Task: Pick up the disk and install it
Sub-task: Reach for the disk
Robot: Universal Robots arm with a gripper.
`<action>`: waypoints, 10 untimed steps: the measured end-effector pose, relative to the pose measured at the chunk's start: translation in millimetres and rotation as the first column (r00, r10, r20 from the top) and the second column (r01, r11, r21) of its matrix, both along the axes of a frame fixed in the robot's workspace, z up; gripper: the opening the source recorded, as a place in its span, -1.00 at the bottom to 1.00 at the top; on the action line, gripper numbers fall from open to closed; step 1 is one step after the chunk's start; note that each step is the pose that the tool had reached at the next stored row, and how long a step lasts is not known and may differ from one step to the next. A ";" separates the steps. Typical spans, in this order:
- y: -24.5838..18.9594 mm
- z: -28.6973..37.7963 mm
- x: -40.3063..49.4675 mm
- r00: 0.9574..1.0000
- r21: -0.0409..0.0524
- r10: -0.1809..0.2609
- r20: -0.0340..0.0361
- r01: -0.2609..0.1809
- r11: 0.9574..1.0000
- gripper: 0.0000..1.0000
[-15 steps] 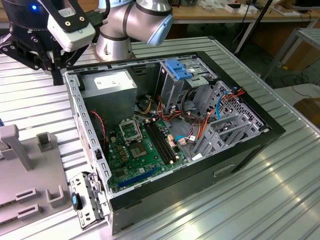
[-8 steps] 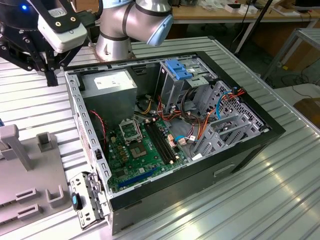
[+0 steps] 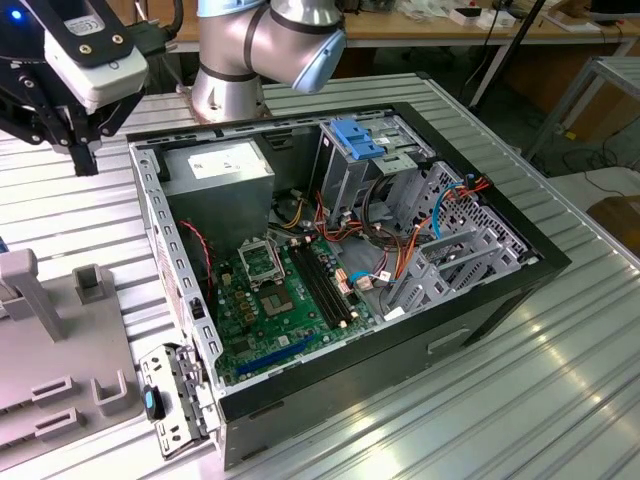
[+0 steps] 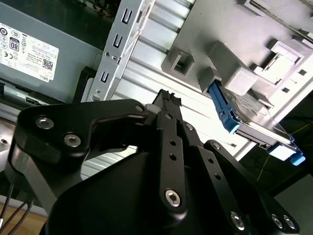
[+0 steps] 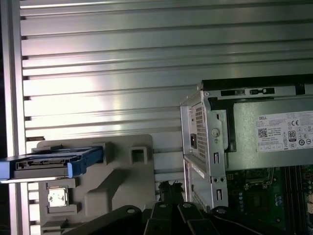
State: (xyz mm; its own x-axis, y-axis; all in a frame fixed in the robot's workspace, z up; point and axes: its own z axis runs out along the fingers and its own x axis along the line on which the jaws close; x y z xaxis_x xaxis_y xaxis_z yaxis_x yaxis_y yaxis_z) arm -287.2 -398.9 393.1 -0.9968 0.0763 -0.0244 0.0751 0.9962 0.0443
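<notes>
A ribbed aluminium table [image 3: 560,350] carries everything. In the second wrist view the gripper [image 4: 166,99] hangs over bare table, its fingers pinched together on nothing. Off to one side stands a grey holder [image 5: 122,181]. The disk [image 5: 46,163] sits on edge in it, blue rails showing, well apart from the fingertips. To the other side lies the open computer case [image 3: 350,385].
</notes>
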 end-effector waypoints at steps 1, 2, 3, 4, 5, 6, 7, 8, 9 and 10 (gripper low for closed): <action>0.0 0.0 -1.9 1.000 0.000 0.000 0.000 0.000 1.000 -0.79; 0.0 0.0 -3.2 1.000 0.000 0.000 0.000 0.000 1.000 -0.79; 0.0 0.0 -5.1 1.000 0.000 0.000 0.000 0.000 1.000 -0.79; 0.0 0.0 -6.3 1.000 0.000 0.000 0.000 0.000 1.000 -0.79; 0.0 -0.1 -8.4 1.000 0.000 0.000 0.000 0.000 1.000 -0.79; 0.0 -0.1 -9.4 1.000 0.000 0.000 0.000 0.000 1.000 -0.79; 0.0 0.0 -10.5 1.000 0.000 0.000 0.000 0.000 1.000 -0.79; 0.0 0.0 -12.6 1.000 0.000 0.000 0.000 0.000 1.000 -0.79; 0.0 0.0 -14.1 1.000 0.000 0.000 0.000 0.000 1.000 -0.79; 0.0 -0.1 -15.3 1.000 0.000 0.000 0.000 0.000 1.000 -0.79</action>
